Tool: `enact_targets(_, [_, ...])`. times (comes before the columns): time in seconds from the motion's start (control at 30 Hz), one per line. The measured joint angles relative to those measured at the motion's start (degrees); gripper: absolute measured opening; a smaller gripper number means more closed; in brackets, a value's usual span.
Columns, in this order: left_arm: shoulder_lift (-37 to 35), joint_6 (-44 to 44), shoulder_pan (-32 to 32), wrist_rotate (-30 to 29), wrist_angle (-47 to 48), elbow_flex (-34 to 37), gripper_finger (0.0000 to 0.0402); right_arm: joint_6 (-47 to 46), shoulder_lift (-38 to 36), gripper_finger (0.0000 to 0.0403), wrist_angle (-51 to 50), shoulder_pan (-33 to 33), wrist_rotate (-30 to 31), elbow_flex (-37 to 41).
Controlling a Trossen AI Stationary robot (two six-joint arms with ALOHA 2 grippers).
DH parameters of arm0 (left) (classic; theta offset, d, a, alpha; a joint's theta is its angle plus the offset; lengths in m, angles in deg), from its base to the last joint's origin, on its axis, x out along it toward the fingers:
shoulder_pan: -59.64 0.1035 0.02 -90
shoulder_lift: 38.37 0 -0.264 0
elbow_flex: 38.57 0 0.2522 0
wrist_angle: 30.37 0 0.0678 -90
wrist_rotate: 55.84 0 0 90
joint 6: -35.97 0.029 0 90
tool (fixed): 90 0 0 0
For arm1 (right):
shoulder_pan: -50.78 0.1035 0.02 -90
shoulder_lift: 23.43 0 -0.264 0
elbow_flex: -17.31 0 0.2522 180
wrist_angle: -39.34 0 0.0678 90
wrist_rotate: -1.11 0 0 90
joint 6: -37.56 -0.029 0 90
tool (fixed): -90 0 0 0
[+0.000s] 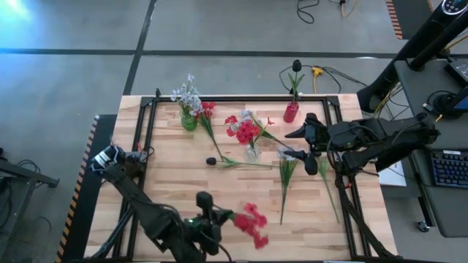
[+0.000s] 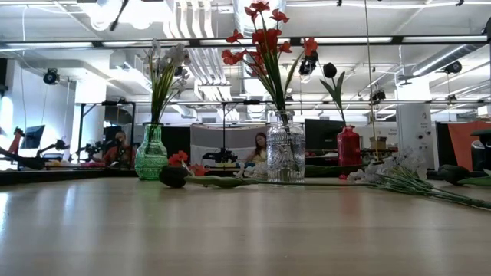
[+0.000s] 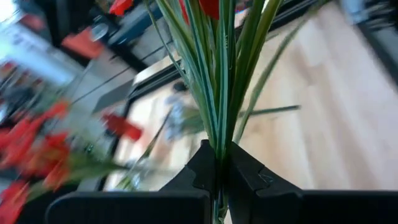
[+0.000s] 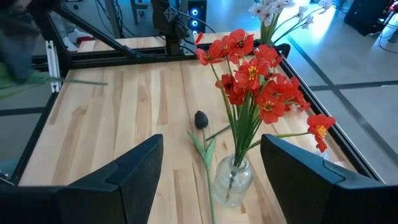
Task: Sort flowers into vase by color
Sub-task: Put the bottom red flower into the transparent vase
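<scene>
My left gripper hangs over the table's near edge, shut on a red flower spray. My right gripper stands open above the table's right side, facing a clear glass vase of red flowers. A green vase holds pale white-lavender flowers. A red vase holds one dark flower. A dark flower, a pale spray and a red spray lie flat on the table. My left gripper pinches the red spray's bundle of thin green stems and leaves between its two shut fingers. The stems fan out beyond the fingertips. The spray is lifted clear of the table, its red blossoms toward the table's right edge.
A black metal frame borders the wooden table top. One more green stem lies near the right edge. Bare wood shows in the near middle and at the left. Beyond the far edge, cables lie on the floor and a person sits in the room.
</scene>
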Motion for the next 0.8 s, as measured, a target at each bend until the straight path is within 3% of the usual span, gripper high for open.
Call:
enact_targets(0.13, [0.0,8.4,2.4,5.4,-8.4,2.4,0.0001,0.1,0.0,0.026,0.0,0.0,0.0,0.0])
enact_targets(0.37, [-0.2,13.7,6.2,12.0,-23.5,10.8,0.0,0.2,0.0,0.0255,-0.6,1.0,-1.5,0.1])
enact_targets(0.8, [-5.0,22.5,7.1,12.1,-72.3,36.6,0.0,0.8,0.2,0.0267,5.8,3.6,-1.5,6.1])
